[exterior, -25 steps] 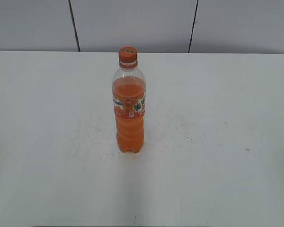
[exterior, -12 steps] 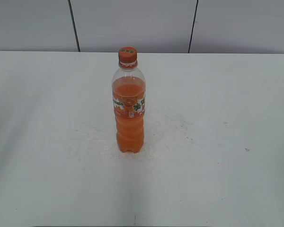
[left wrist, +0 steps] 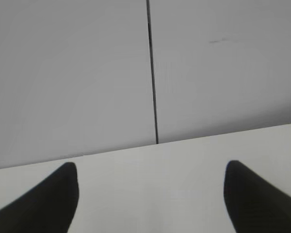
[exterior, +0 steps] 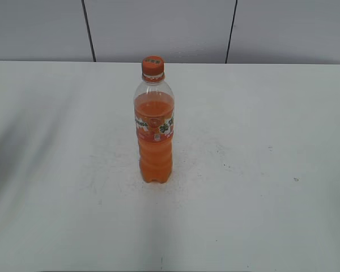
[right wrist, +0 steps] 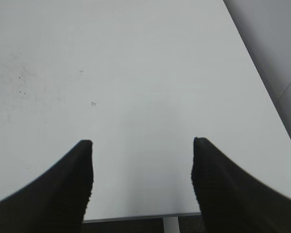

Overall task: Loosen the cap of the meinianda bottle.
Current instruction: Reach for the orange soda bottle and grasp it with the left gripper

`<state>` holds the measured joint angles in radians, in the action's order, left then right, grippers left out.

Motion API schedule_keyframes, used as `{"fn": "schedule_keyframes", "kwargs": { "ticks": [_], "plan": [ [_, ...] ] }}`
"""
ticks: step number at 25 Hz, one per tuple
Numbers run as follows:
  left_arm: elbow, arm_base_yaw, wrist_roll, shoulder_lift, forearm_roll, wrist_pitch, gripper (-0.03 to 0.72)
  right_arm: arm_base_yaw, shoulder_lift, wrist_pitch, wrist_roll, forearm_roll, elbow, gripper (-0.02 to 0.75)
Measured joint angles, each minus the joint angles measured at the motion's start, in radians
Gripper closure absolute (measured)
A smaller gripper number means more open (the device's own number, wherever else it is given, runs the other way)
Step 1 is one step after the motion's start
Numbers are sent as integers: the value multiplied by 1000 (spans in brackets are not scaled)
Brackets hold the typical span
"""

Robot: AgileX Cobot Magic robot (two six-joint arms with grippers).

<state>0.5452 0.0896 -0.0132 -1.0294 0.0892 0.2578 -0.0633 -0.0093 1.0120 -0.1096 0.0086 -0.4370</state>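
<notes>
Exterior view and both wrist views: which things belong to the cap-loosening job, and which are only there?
For the job:
- bottle, upright on the table
- cap, on the bottle
- left claw, open, holding nothing
- right claw, open, holding nothing

Only there:
- table
- grey wall panels behind the table

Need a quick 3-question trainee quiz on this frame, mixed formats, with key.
1. True or false: the cap is off the meinianda bottle.
2. How does the bottle stand on the table? A) upright B) on its side C) upside down
3. Fill in: the fingers of the left gripper and of the right gripper are spread ____ with nothing between them.

Key: 1 false, the cap sits on the neck. 2 A. 3 open; neither wrist view shows the bottle.
</notes>
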Motion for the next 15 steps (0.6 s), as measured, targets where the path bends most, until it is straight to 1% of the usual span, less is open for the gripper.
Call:
{"fn": "schedule_keyframes", "kwargs": {
  "ticks": [3,7,11,13,15],
  "plan": [
    [-55,43,-44,-105,0,174,127,0,0,0,0,0,0,257],
    [-89,111,-72,-242,36,282,127,0,0,-1,0,0,0,257],
    [-110,144,-99,-359,154,382,127,0,0,0,0,0,0,257],
    [-115,146,-142,-408,219,437,127,0,0,0,0,0,0,257],
    [-115,146,-196,-451,313,505,127,0,0,0,0,0,0,257]
  ]
}}
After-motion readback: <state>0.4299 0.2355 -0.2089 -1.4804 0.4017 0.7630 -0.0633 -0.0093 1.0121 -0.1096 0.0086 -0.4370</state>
